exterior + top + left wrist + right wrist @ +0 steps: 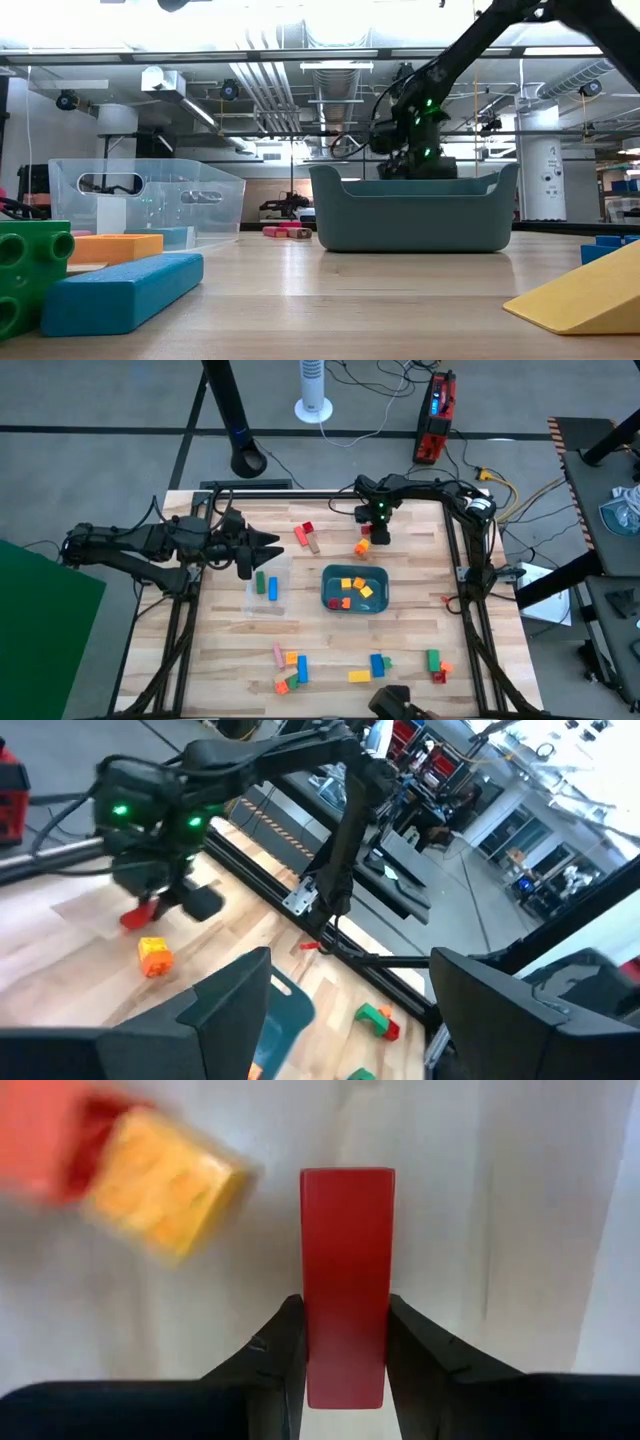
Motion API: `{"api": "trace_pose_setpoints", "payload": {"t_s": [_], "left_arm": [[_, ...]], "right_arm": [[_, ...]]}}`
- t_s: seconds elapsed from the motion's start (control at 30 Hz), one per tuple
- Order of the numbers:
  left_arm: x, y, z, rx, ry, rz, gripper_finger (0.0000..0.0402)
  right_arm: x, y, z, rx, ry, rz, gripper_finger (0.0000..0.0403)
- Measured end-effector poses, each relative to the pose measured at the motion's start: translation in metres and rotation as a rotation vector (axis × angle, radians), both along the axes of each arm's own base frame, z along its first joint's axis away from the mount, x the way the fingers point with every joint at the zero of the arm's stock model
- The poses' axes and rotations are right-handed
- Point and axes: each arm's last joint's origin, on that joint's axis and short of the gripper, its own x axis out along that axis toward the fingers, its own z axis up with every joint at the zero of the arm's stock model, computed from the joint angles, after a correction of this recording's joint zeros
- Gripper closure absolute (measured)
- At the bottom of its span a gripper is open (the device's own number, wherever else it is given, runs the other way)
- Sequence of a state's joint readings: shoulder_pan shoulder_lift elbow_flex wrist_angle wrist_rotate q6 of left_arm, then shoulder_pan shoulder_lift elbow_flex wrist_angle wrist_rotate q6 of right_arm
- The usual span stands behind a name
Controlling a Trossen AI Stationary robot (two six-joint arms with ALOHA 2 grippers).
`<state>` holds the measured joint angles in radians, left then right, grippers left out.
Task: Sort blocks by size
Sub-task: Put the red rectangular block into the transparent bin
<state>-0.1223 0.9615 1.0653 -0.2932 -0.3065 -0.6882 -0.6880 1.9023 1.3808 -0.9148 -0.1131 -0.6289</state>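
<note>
My right gripper [377,536] stands at the far middle of the table, shut on a red bar block [346,1280]. An orange cube [362,547] lies on the wood just beside it. My left gripper [266,545] hovers open over the far edge of the clear container [268,590], nothing between its fingers. A green bar [260,582] and a blue bar [272,588] lie in the container. The teal tray [330,598] holds several short yellow, orange and red blocks. Other blocks lie loose along the near edge [292,670]. My right gripper pinches the red bar's two long sides [346,1365] between its two fingers, at the end nearest the wrist. The fingers lie along the bar, whose free end [347,1180] sticks out beyond them. Whether the bar is clear of the table, I cannot tell.
A pink and a red block [307,535] lie at the far side, left of my right gripper. Near the front edge lie blue [377,664], yellow [359,676] and green [433,659] blocks. A black frame [462,560] borders the table's right side.
</note>
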Motion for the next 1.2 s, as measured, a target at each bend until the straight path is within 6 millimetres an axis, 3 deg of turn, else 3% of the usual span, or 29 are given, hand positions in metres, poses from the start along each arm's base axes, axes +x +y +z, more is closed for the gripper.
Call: {"api": "trace_pose_setpoints", "payload": {"t_s": [0.1, 0.23, 0.37, 0.53, 0.67, 0.83, 0.97, 1.2], "left_arm": [[0.000, 0.000, 0.000, 0.059, 0.011, -0.011, 0.0141], [0.003, 0.000, -0.001, 0.162, 0.038, -0.033, 0.0141], [0.013, -0.003, -0.005, 0.251, 0.054, -0.105, 0.0141], [0.034, -0.007, -0.013, 0.358, 0.064, -0.170, 0.0141], [0.047, -0.009, -0.018, 0.431, 0.059, -0.198, 0.0141], [0.063, -0.013, -0.022, 0.479, 0.018, -0.266, 0.0141], [0.076, -0.017, -0.028, 0.491, -0.023, -0.346, 0.0141], [0.088, -0.020, -0.035, 0.543, -0.040, -0.407, 0.0141]], "right_arm": [[-0.007, 0.007, 0.037, -0.019, -0.079, -0.040, 0.0308], [-0.021, 0.029, 0.082, 0.148, -0.228, -0.162, 0.0308], [-0.029, 0.060, 0.124, 0.309, -0.366, -0.292, 0.0308], [-0.019, 0.107, 0.158, 0.489, -0.507, -0.239, 0.0308], [-0.006, 0.141, 0.173, 0.614, -0.570, -0.154, 0.0308], [0.018, 0.171, 0.184, 0.751, -0.659, -0.069, 0.0308], [0.038, 0.183, 0.184, 0.861, -0.698, -0.016, 0.0308], [0.054, 0.192, 0.174, 0.974, -0.633, -0.020, 0.0308]]}}
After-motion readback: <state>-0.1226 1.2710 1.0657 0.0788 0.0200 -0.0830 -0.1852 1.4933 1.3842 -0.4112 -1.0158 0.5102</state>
